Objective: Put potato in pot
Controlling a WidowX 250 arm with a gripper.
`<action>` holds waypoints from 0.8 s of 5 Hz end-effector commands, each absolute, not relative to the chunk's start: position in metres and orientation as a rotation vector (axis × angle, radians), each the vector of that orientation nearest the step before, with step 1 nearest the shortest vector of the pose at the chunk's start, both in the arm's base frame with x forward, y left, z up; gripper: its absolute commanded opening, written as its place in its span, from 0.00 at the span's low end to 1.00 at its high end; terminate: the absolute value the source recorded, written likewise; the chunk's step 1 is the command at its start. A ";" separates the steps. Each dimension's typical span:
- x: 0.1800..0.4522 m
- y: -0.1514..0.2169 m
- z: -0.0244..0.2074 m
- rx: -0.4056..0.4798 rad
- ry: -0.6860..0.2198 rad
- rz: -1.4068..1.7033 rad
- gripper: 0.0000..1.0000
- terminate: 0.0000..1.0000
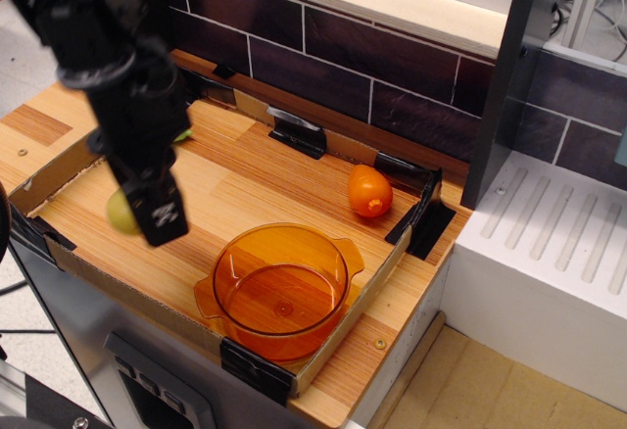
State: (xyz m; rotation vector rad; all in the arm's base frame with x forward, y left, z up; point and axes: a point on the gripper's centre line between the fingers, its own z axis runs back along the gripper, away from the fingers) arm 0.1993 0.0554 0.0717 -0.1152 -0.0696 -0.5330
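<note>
- The tool (157, 215) hangs at the end of a black arm (113, 47) that comes in from the 10 o'clock corner of the view.
- It sits over the 9 o'clock side of the wooden worktop (255, 169).
- The potato (120, 212), pale yellow-green, shows only as a small rounded part at the tool's 9 o'clock edge; the tool covers the rest.
- The tool looks closed against the potato, though its fingertips are hidden by its own black housing, so the exact contact cannot be made out.
- Whether the potato is clear of the worktop or touching it cannot be told from this angle.
- The pot (281, 288), translucent orange with two small side handles, stands upright at about 6 o'clock on the worktop, at 4 o'clock from the tool and apart from it.
- The pot's bottom shows through with nothing in it.
- An orange rounded fruit-like item (369, 191) lies toward 2 o'clock from the pot, near the black corner bracket (423, 215).
- A sliver of a light green item (183, 135) peeks out behind the arm, toward 11 o'clock on the worktop.
- A low cardboard rim (59, 169) edges the worktop, held by black clips.
- Dark tiles (323, 67) line the wall at 12 o'clock.
</note>
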 end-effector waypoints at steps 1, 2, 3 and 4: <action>0.242 0.013 0.098 -0.098 -0.096 -0.443 0.00 0.00; 0.242 -0.009 0.083 -0.060 -0.109 -0.432 0.00 0.00; 0.228 -0.020 0.062 -0.024 -0.098 -0.481 0.00 0.00; 0.223 -0.022 0.047 -0.005 -0.104 -0.482 0.00 0.00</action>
